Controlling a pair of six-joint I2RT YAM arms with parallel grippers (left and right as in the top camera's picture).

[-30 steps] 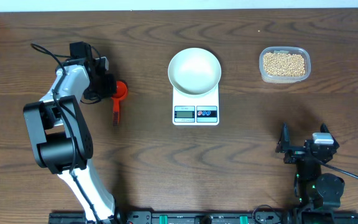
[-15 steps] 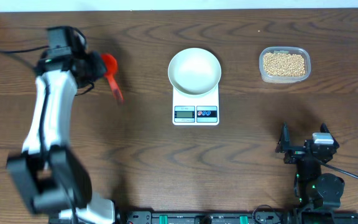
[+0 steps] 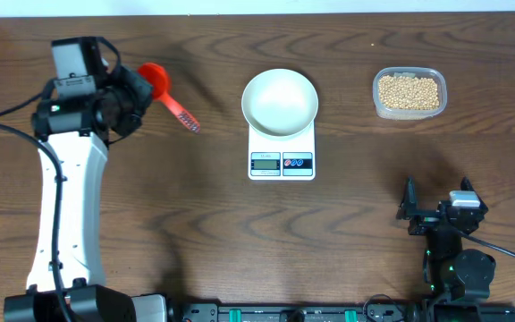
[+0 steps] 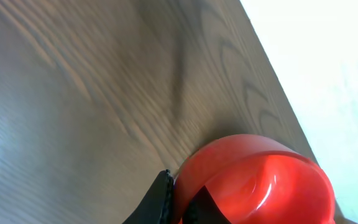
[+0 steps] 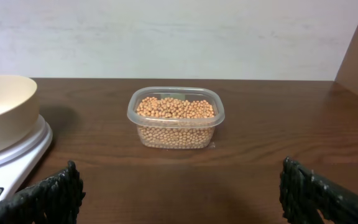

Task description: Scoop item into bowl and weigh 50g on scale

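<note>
Red plastic is showing in the upper left of the overhead view, where the left gripper (image 3: 139, 91) is holding a red scoop (image 3: 156, 77). Its jaws are pinching the round cup end, and the scoop looks lifted off the wooden table (image 3: 240, 250). The scoop is looking empty.

The beans (image 3: 409, 91) are all sitting in the clear tub (image 3: 378, 107) at the upper right, well apart from the scoop. The white bowl (image 3: 280, 100) is resting on the scale (image 3: 282, 164) in the upper middle, and nothing is lying inside it. The numbers on the scale are too small to read.

The right gripper (image 3: 432, 207) is waiting at the lower right with its jaws wide apart, holding nothing.

So the task looks like it is only starting. The scoop is in hand, but scooping beans, tipping them into the bowl and reaching 50g are all left to do.
</note>
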